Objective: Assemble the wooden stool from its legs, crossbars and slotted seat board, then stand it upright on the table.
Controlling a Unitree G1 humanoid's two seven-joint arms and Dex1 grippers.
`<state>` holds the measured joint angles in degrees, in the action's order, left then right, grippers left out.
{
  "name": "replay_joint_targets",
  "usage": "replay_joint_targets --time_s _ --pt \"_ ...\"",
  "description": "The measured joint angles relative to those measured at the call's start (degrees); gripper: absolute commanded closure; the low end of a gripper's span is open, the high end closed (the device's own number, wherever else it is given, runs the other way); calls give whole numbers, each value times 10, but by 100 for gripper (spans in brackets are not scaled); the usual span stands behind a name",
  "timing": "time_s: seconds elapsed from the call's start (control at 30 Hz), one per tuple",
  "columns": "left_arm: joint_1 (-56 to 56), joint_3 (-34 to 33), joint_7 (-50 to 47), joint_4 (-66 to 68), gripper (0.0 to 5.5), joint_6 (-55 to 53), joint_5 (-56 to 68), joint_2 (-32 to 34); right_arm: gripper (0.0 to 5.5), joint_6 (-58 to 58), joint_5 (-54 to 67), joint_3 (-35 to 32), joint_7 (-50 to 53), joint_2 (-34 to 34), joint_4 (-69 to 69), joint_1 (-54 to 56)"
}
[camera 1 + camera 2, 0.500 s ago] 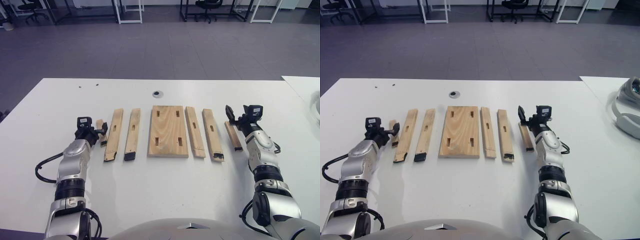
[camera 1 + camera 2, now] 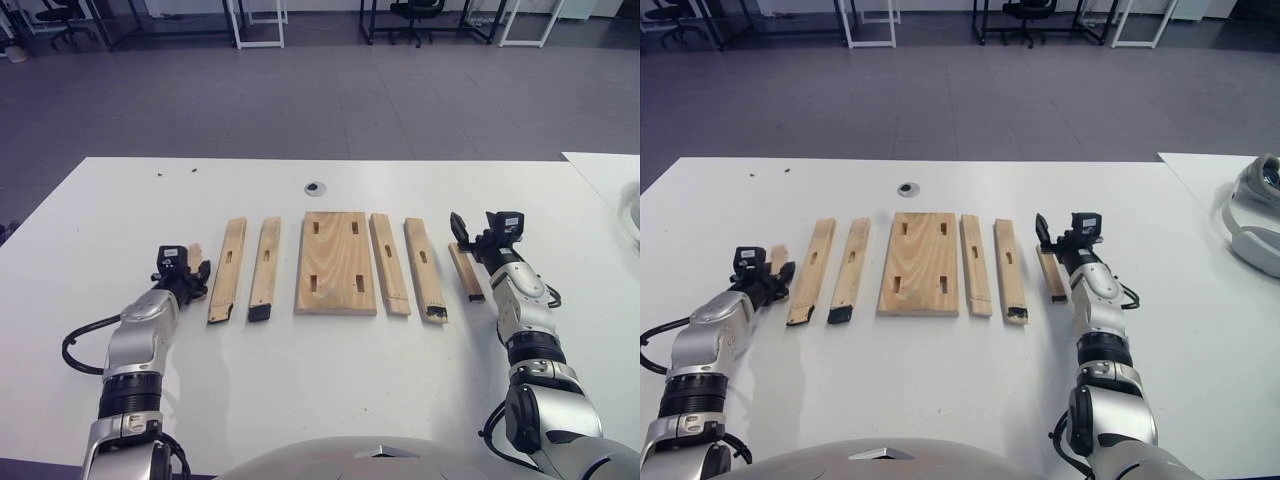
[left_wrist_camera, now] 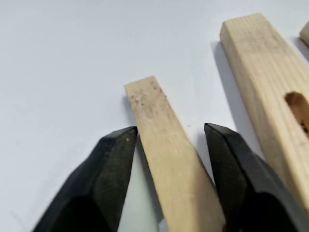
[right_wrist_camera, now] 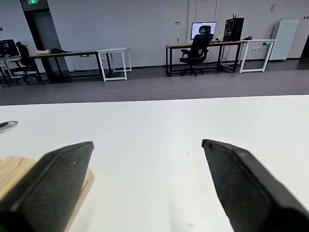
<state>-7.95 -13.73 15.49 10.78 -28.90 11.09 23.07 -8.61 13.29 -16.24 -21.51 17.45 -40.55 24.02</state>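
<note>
The slotted seat board (image 2: 337,262) lies flat mid-table, with two legs (image 2: 228,268) (image 2: 265,268) to its left and two more (image 2: 389,263) (image 2: 425,268) to its right. A short crossbar (image 3: 164,159) lies at the far left. My left gripper (image 3: 169,133) is partly open and closing, and straddles it, one finger (image 3: 108,164) on each side, with a small gap beside the wood. A second short crossbar (image 2: 467,272) lies at the far right. My right gripper (image 2: 470,240) hovers over its far end, open, with nothing between the fingertips (image 4: 63,164).
All the parts lie in one row on the white table (image 2: 330,370). A small round grommet (image 2: 316,187) sits behind the seat board. A white headset (image 2: 1258,215) rests on the neighbouring table to the right. Bare tabletop stretches in front of the parts.
My left gripper has drawn back toward me over the left crossbar, covering most of it. The right arm and the other parts have stayed put.
</note>
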Motion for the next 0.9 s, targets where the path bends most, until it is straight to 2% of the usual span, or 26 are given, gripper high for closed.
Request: replay_joint_targets --time_s 0.1,0.33,0.47,0.6,0.73,0.9 --pt "0 4 33 7 417 -8 1 22 131 0 0 0 0 0 -1 0" --pt "-14 -18 54 4 422 60 19 34 131 27 9 10 -19 -2 18 2" --pt "-94 -1 95 -129 422 133 62 21 131 178 119 38 -75 -47 187 16" --pt "-147 112 118 -179 422 157 41 -31 131 357 298 55 -64 -121 352 59" --pt "-199 175 133 -174 422 196 18 -63 199 443 414 36 5 -181 396 107" --pt "-204 222 155 -174 422 210 -2 -77 306 485 474 23 50 -197 411 107"
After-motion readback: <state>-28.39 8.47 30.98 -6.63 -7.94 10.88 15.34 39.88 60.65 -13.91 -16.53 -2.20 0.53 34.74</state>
